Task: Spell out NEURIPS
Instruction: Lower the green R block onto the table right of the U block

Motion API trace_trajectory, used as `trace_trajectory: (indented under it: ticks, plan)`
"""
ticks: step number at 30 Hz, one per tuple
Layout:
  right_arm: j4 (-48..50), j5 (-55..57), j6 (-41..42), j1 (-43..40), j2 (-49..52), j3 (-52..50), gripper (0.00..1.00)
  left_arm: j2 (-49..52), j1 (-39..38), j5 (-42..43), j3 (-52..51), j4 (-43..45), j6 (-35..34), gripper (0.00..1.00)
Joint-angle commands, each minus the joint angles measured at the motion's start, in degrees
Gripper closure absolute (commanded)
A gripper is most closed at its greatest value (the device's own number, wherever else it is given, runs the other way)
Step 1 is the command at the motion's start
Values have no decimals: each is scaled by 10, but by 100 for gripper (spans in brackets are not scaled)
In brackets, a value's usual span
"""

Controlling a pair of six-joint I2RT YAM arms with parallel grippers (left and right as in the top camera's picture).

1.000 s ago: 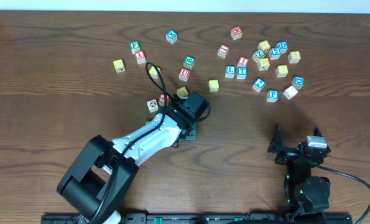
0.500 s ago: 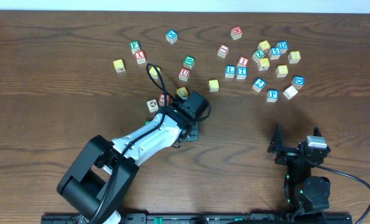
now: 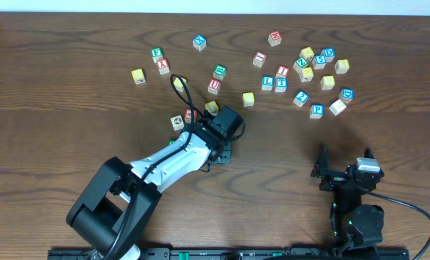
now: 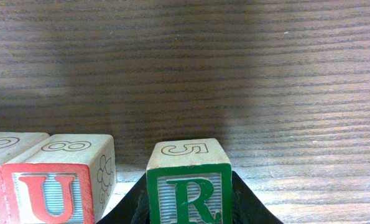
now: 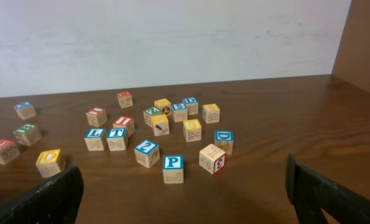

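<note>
Left tool (image 4: 189, 202) is clamped on a pale wooden cube lettered with a green R (image 4: 189, 180), held upright just beside a like cube with a red U (image 4: 57, 186). Right tool (image 5: 185, 205) is spread wide and empty, a blue P cube (image 5: 173, 168) lying well ahead on the desk (image 5: 278, 118).

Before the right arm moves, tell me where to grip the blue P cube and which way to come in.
Take the P cube by its left and right faces, coming straight down with the open right gripper. It sits flat, square to that wrist camera, and the 2 cube and red-marked cube beside it stand apart, so the jaws should fit.
</note>
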Motion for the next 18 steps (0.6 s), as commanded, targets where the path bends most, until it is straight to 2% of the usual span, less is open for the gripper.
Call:
trace_trajectory:
  ticks: [1, 10, 13, 18]
  plan:
    - [-2, 1, -5, 1, -1, -1, 1, 3, 2, -21, -11, -2, 4, 73]
    - [-2, 1, -5, 1, -1, -1, 1, 3, 2, -22, -20, 4, 4, 73]
    - [-2, 1, -5, 1, -1, -1, 1, 3, 2, -22, -20, 7, 4, 61]
    - [-2, 1, -5, 1, -1, -1, 1, 3, 2, -22, -20, 7, 4, 53]
